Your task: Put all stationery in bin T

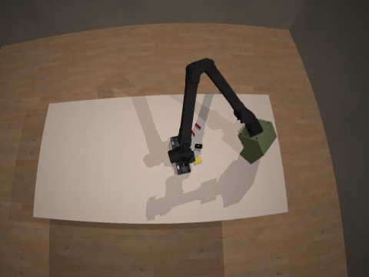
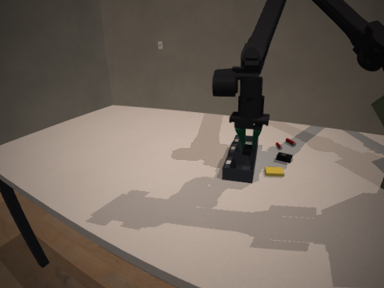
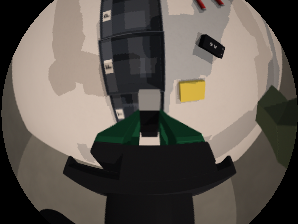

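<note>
My gripper (image 2: pixel 248 146) hangs straight down over the middle of a long dark box (image 2: pixel 240 160) near the table's middle. It is shut on a small dark and grey object (image 3: pixel 149 106), held just above the box top; I cannot tell if the two touch. The box also shows in the overhead view (image 1: pixel 181 155) and the wrist view (image 3: pixel 133 43). To the right of the box lie a yellow block (image 2: pixel 274 171), a small black item (image 2: pixel 284 158) and two short red pieces (image 2: pixel 290 141) (image 2: pixel 278 145). The arm's green mount (image 1: pixel 257 140) stands at the table's right edge.
The arm's base link stands over the green mount. The arm's upper links reach over the table's far side. The mount shows only as a dark green patch at the wrist view's right rim (image 3: pixel 280 112).
</note>
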You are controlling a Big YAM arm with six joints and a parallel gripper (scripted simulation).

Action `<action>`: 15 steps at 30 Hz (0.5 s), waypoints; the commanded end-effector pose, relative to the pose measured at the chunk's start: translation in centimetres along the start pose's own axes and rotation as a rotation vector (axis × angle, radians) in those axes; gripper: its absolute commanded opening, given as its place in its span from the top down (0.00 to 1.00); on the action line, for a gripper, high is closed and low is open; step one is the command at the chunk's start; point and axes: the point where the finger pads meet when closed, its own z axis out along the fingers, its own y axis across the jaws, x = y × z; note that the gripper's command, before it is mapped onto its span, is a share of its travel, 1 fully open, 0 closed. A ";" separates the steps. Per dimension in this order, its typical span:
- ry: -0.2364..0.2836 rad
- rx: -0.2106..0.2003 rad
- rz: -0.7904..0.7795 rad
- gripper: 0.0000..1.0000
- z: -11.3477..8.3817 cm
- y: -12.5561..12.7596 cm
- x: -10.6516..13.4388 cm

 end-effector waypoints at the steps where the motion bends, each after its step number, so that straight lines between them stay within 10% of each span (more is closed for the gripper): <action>1: 0.012 -0.013 -0.074 0.82 -0.8 1.6 2.9; 15: 0.002 -0.001 -0.037 0.82 -0.3 1.4 1.4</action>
